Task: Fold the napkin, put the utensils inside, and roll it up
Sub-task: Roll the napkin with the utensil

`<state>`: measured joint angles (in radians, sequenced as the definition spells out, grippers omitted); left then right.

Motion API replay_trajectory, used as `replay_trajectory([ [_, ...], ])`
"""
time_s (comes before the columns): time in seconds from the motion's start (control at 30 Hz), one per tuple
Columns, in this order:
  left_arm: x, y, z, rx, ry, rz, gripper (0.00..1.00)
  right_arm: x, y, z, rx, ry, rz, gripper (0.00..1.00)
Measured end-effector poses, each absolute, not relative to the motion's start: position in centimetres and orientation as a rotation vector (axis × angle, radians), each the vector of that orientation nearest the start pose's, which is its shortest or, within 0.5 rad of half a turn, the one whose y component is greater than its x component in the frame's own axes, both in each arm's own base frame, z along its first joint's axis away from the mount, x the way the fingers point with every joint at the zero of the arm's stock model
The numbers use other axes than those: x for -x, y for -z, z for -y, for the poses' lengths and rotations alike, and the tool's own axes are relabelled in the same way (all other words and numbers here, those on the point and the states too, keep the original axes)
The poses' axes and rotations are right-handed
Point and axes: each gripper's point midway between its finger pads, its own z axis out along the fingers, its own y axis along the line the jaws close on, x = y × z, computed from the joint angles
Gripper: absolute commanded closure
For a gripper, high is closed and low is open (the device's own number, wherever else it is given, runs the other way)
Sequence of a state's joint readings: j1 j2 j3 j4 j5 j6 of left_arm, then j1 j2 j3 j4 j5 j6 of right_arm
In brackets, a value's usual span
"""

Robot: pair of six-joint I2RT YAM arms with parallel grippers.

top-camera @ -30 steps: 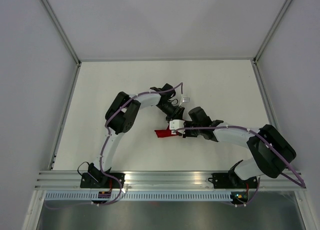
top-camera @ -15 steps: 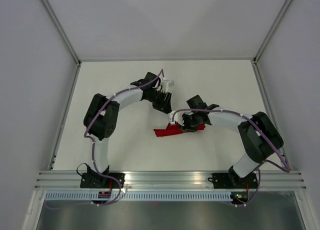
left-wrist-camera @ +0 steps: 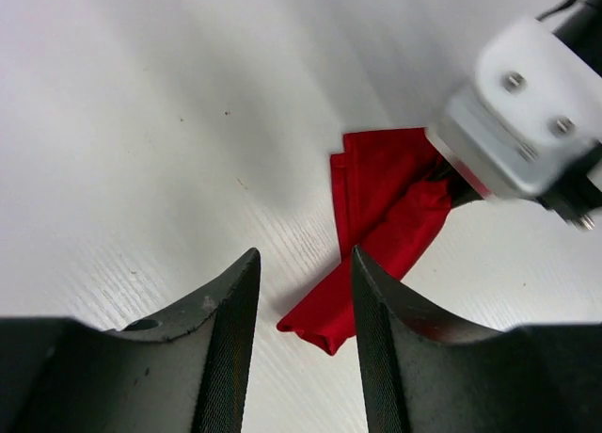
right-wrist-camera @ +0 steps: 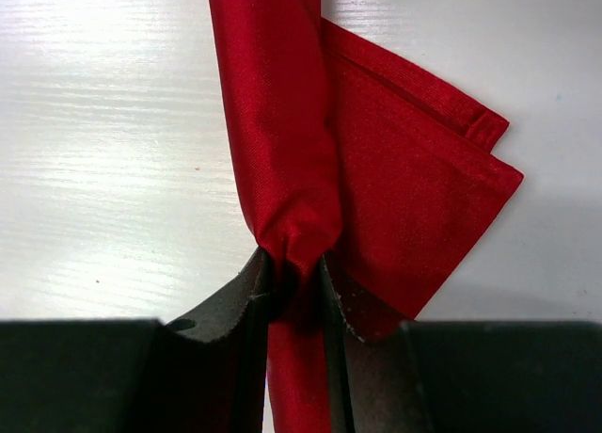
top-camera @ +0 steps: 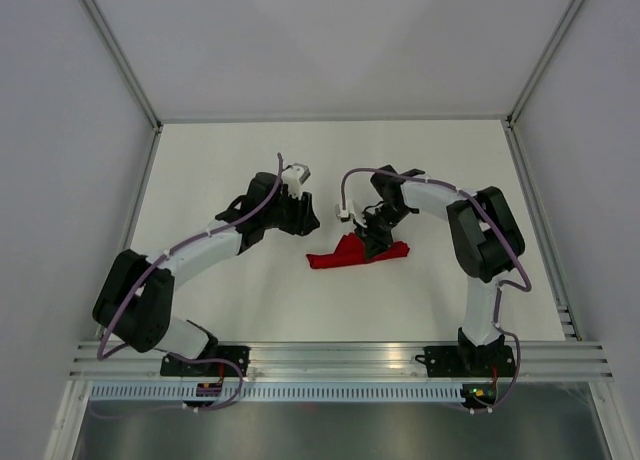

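- Red napkin (top-camera: pixel 352 254) lies rolled mid counter (top-camera: pixel 200 170), loose flap to one side.
- R tool (right-wrist-camera: pixel 292 280) pinches the roll; L tool (left-wrist-camera: pixel 303 264) part-open, empty, near its end.
- Roll's inside hidden.

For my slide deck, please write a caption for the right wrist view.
Right gripper, jaws shut on the rolled red napkin, a flat folded corner beside the roll.

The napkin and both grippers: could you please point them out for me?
napkin (right-wrist-camera: pixel 282 122), right wrist view, rolled middle.
right gripper (right-wrist-camera: pixel 293 264), right wrist view, midway between fingertips.
left gripper (left-wrist-camera: pixel 306 254), left wrist view, midway between fingertips.
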<state>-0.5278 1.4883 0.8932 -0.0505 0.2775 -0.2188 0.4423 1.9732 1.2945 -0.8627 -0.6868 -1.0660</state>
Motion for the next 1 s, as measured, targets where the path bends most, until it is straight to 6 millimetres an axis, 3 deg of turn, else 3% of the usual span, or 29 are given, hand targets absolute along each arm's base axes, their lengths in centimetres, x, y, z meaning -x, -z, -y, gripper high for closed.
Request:
replay_trajectory([
  [0.1, -30.4, -12.1, 25.7, -0.526, 0.685, -2.141, 0.5, -27.1, -1.6, -22.0, 1.872, -0.989, -2.029, 0.89],
  [0.2, -28.6, -12.3, 27.7, -0.6, 0.667, -2.081, 0.5, -27.2, -1.6, -22.1, 1.863, -1.022, -2.056, 0.89],
  [0.33, -25.5, -11.8, 31.4, -0.794, 0.626, -2.0, 0.49, -27.3, -1.5, -22.1, 1.848, -1.058, -2.091, 0.88],
  [0.43, -24.0, -10.5, 33.1, -0.929, 0.575, -1.971, 0.48, -27.4, -1.5, -22.1, 1.831, -1.084, -2.117, 0.88],
  [0.7, -24.1, -7.2, 36.5, -1.189, 0.373, -1.899, 0.48, -27.5, -1.5, -22.1, 1.798, -1.147, -2.173, 0.88],
  [1.0, -25.8, -3.6, 37.1, -1.365, 0.185, -1.851, 0.47, -27.5, -1.5, -22.1, 1.791, -1.18, -2.206, 0.88],
])
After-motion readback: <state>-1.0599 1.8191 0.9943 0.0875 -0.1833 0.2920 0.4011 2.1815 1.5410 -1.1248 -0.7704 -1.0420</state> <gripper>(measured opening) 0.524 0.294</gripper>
